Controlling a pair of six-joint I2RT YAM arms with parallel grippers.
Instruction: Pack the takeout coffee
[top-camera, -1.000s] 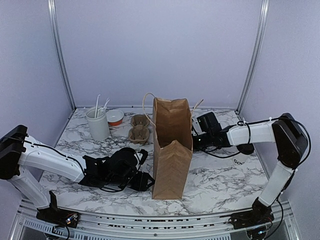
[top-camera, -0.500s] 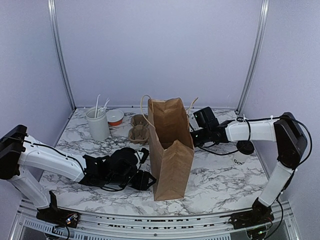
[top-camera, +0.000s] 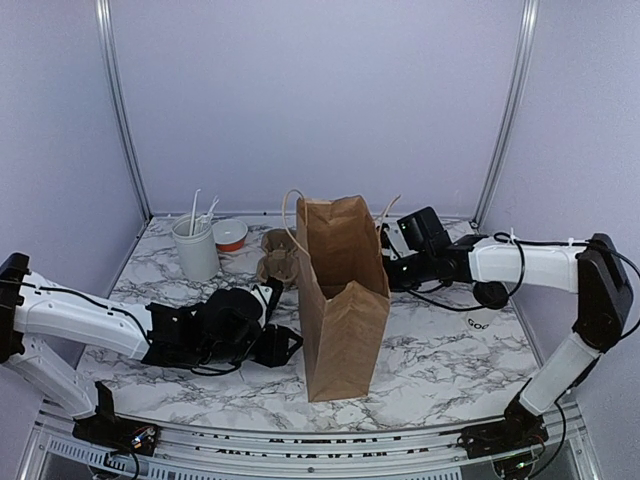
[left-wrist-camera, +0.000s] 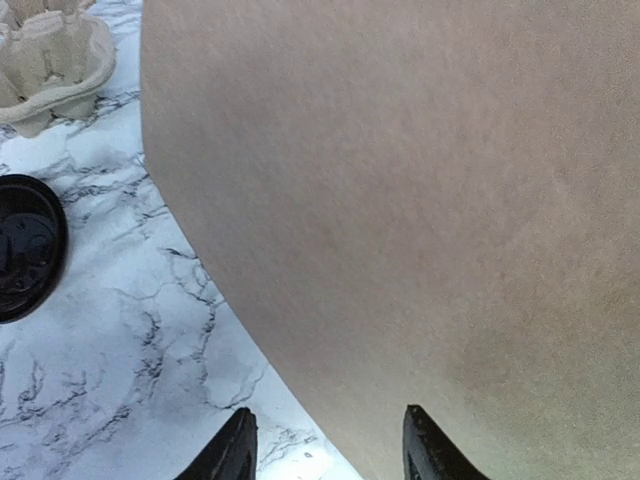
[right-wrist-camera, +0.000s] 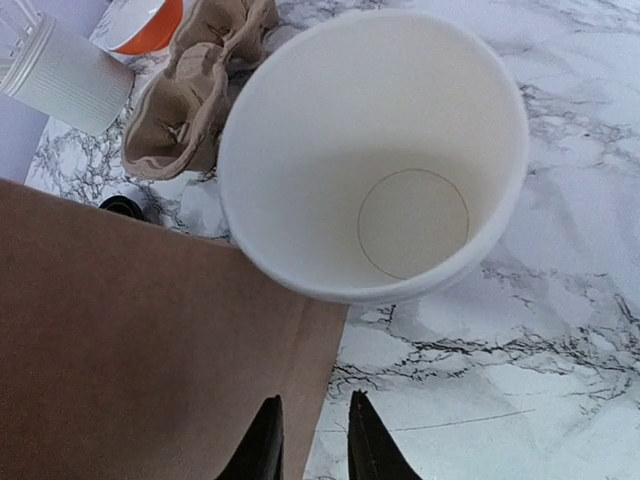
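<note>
**A:** Looking at the overhead first: the paper bag (top-camera: 340, 300) has its mouth shifted left since a second ago and leans a bit, and the right end effector (top-camera: 390, 265) has eased back from the rim. The takeout coffee (top-camera: 480, 318) sits on the worktop (top-camera: 440, 350), partly hidden under that arm, untouched.

**B:** Left wrist view: left end effector (left-wrist-camera: 328, 430) fingers apart, bag's side right in front, nothing clamped.

**A:** Right wrist view: fingers a narrow gap apart, bag edge running through it, probably not pinched. A lidless cup (right-wrist-camera: 375, 150) fills the frame. Bag looks ready, so grabbing the coffee is next, I'd guess.
</note>
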